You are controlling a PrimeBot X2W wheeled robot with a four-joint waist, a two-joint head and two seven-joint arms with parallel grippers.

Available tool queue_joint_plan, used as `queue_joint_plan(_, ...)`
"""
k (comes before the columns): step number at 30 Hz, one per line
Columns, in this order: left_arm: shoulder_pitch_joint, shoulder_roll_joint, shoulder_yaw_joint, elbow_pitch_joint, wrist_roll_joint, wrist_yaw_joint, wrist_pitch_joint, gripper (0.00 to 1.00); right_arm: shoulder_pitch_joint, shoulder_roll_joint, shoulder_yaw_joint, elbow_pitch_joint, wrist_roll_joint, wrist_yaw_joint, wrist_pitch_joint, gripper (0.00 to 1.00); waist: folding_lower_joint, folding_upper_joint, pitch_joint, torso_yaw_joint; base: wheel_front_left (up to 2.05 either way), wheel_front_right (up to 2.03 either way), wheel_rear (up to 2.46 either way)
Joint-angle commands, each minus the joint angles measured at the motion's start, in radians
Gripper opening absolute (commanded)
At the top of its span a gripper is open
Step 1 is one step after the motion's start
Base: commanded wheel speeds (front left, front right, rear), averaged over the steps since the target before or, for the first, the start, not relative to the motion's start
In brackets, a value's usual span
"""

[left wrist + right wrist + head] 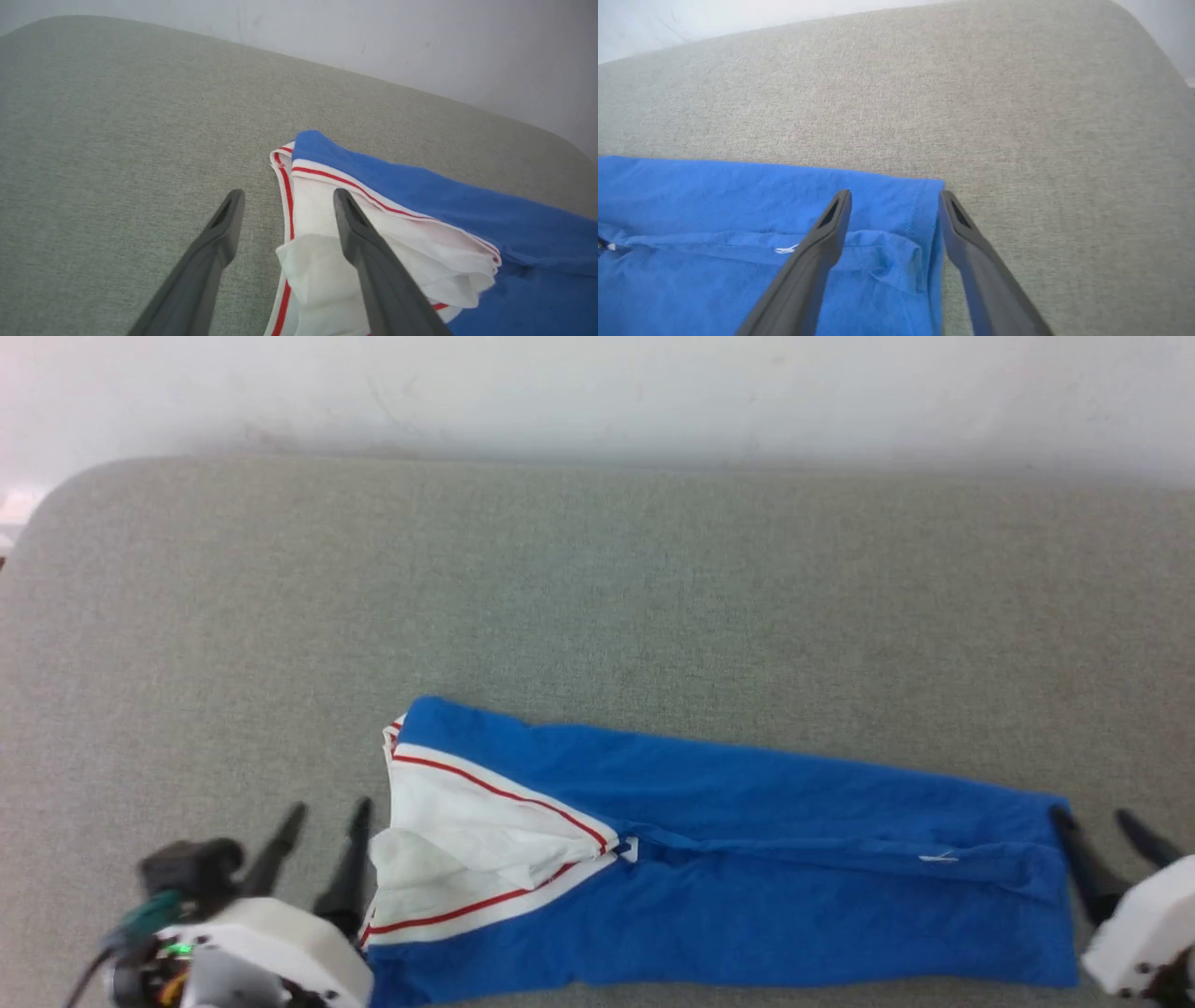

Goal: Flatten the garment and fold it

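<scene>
Garment (747,896) lies on grey fabric surface (597,597) against white wall (597,392).

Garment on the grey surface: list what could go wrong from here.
1. The white sleeve lies bunched and loose at one end of the garment, beneath one finger of the open left gripper. Pulling away could snag it and spoil the fold.
2. The open right gripper straddles the hem edge, where the folded flap is puckered. Closing or sliding there may drag the flap open.
</scene>
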Motion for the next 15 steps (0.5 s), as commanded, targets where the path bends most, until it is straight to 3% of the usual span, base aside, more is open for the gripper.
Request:
queue_joint_plan(1,0.016,0.003,0.012,-0.012,-0.005,0.008,-0.013,1.0,0.005,-0.001,-0.009,-0.009,0.005,-0.002,0.001,1.0,0.0,0.0,-0.013,-0.003,0.0,0.0,0.0)
queue_joint_plan(6,0.078,0.036,0.11,-0.143,0.079,0.12,-0.146,1.0,0.027,0.045,-0.093,-0.061,-0.019,-0.002,0.024,1.0,0.0,0.0,-0.018,-0.001,0.0,0.0,0.0)
queue_joint_plan(9,0.091,0.015,0.138,-0.203,0.152,0.172,-0.188,1.0,0.038,0.072,-0.102,-0.043,-0.05,-0.002,0.042,1.0,0.0,0.0,-0.007,0.01,0.0,0.0,0.0)
queue_joint_plan(15,0.106,-0.027,0.116,-0.227,0.269,0.192,-0.202,1.0,0.025,0.096,-0.101,0.028,-0.097,-0.002,0.043,1.0,0.0,0.0,0.021,0.031,0.0,0.0,0.0)
